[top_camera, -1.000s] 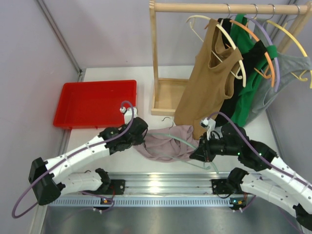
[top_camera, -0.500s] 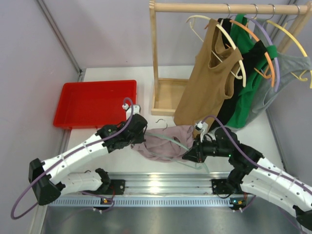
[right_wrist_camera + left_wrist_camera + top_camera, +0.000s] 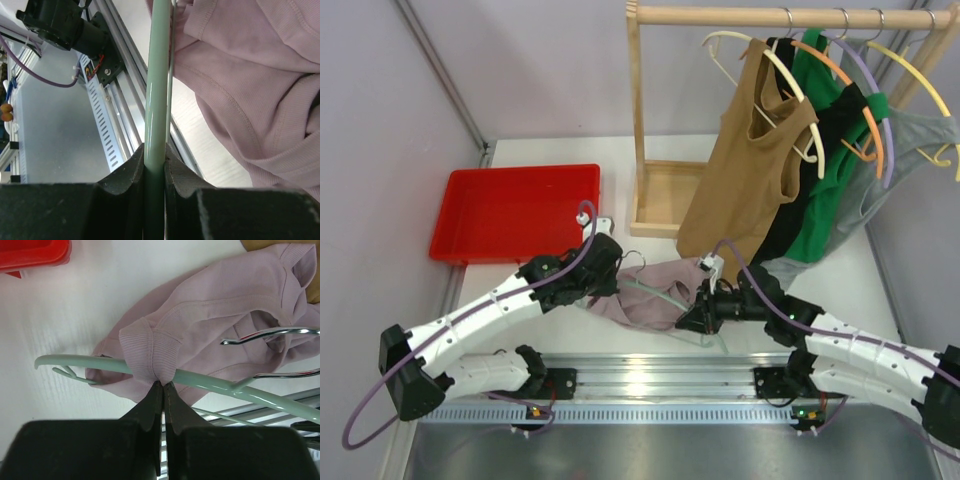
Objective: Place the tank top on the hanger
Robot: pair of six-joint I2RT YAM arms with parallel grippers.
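The pale mauve tank top (image 3: 642, 305) lies bunched on the table between my two arms. One strap (image 3: 150, 347) is looped over an arm of the mint-green hanger (image 3: 215, 384), and my left gripper (image 3: 163, 385) is shut on that strap just below the hanger arm. The silver hook (image 3: 272, 332) sticks out over the fabric. From the right, my right gripper (image 3: 155, 152) is shut on the hanger (image 3: 158, 75), with the tank top (image 3: 260, 70) beside it. In the top view, the left gripper (image 3: 611, 272) and right gripper (image 3: 690, 320) sit at opposite ends of the hanger (image 3: 660, 291).
A red tray (image 3: 515, 210) sits at the back left. The wooden rack (image 3: 640, 120) at the back holds a tan tank top (image 3: 750, 160), a green garment (image 3: 835, 180) and a grey garment (image 3: 910, 150) on other hangers. An aluminium rail (image 3: 660, 375) runs along the near edge.
My right gripper has carried the hanger leftward, toward the left gripper, pushing it further into the tank top. The left gripper has barely moved while holding the strap.
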